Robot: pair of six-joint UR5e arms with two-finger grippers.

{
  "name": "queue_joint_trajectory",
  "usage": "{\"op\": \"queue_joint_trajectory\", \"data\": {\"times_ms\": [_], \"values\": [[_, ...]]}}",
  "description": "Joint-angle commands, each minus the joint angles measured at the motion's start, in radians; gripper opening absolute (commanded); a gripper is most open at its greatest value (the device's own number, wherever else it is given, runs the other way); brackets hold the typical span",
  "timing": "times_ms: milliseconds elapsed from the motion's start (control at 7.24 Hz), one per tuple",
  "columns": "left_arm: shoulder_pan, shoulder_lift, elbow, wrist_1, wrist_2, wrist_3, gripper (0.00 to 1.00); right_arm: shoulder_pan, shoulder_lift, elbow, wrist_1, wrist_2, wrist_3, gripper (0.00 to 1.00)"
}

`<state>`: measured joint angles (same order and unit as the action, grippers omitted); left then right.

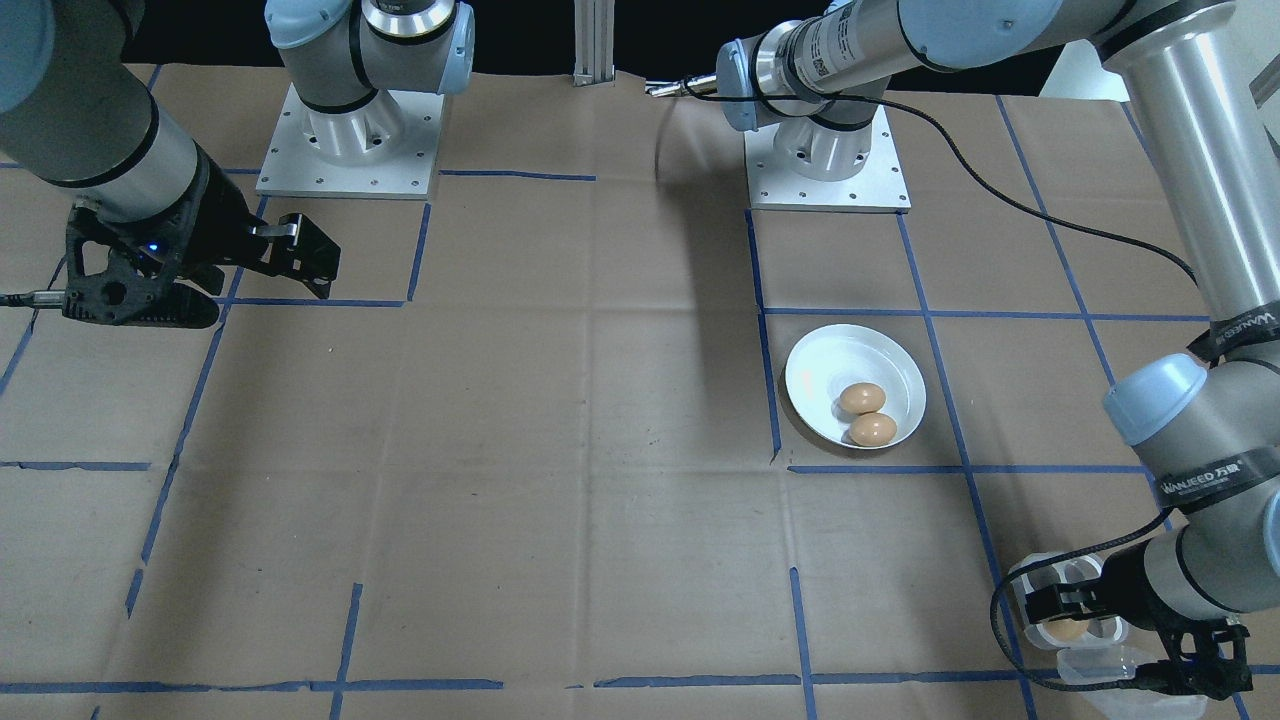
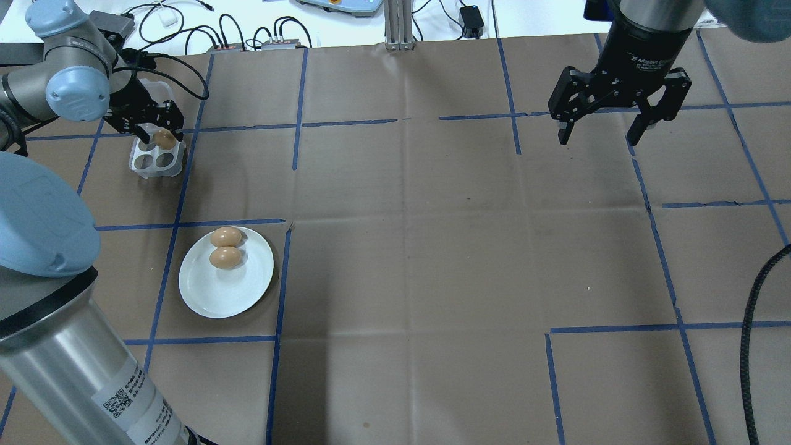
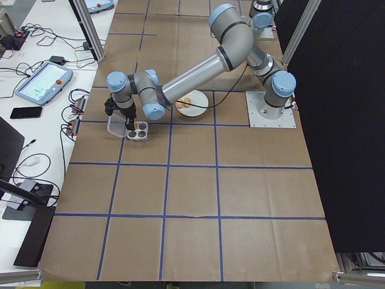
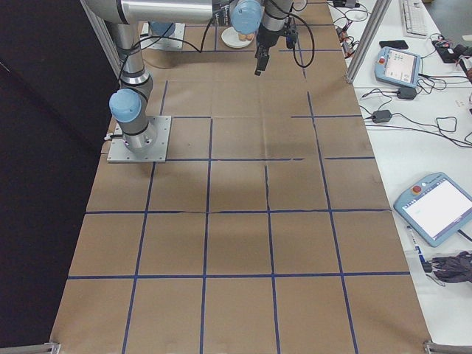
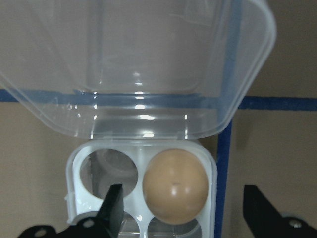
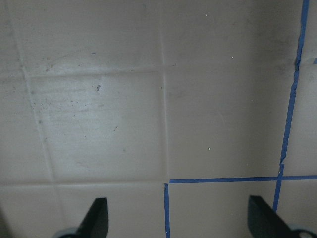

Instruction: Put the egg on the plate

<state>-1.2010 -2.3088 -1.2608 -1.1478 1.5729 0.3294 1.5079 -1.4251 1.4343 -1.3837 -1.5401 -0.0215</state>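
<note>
Brown eggs already sit on the plate [image 2: 225,290]: I count two [image 2: 226,237] [image 2: 225,258], side by side and touching, lying toward the rim on the side nearer the egg tray. So I judge the task well along, with one egg [image 5: 175,185] left to move.

That last egg rests in a cup of the small white egg tray [image 2: 156,158], which stands near the plate on the brown paper covering the table [image 2: 432,247], on my left-arm side. In the left wrist view the cup beside the egg is empty, and the two nearer cups look empty as well, though I only see their upper edges there; the overhead view shows them as dark, bare holes. The tray's clear lid [image 5: 133,64] is swung open behind the cups, lying back on the table, so nothing blocks the way in.

My left gripper [image 5: 181,208] hovers right over the tray with its jaws spread wide, one finger on either side of the egg and neither touching it. What remains, as I read it, is to come down, close on the egg, lift it and set it on the bare part of the plate.

My right gripper [image 2: 602,123] hangs well away over bare paper, jaws open and holding nothing.
</note>
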Motion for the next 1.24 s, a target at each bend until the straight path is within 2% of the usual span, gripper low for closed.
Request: {"op": "queue_joint_trajectory", "data": {"times_ms": [0,138,414,829,967,1105], "values": [[0.001,-0.007,0.001,0.003,-0.001,0.0,0.71,0.0,0.002,0.0,0.0,-0.002,0.0,1.0],[0.001,-0.009,0.001,0.003,-0.001,0.0,0.66,0.0,0.0,0.0,0.0,0.0,0.0,1.0],[0.001,-0.003,0.004,0.003,0.001,0.0,0.42,0.0,0.0,0.0,0.0,0.0,0.0,1.0],[0.001,0.012,0.009,-0.003,0.01,-0.001,0.16,0.0,0.0,0.0,0.0,0.0,0.0,1.0],[0.003,0.049,0.008,-0.021,0.01,-0.001,0.15,0.0,0.002,0.0,0.0,0.0,0.0,1.0],[0.003,0.107,0.009,-0.089,0.013,-0.001,0.15,0.0,0.002,0.0,0.0,0.0,0.0,1.0]]}}
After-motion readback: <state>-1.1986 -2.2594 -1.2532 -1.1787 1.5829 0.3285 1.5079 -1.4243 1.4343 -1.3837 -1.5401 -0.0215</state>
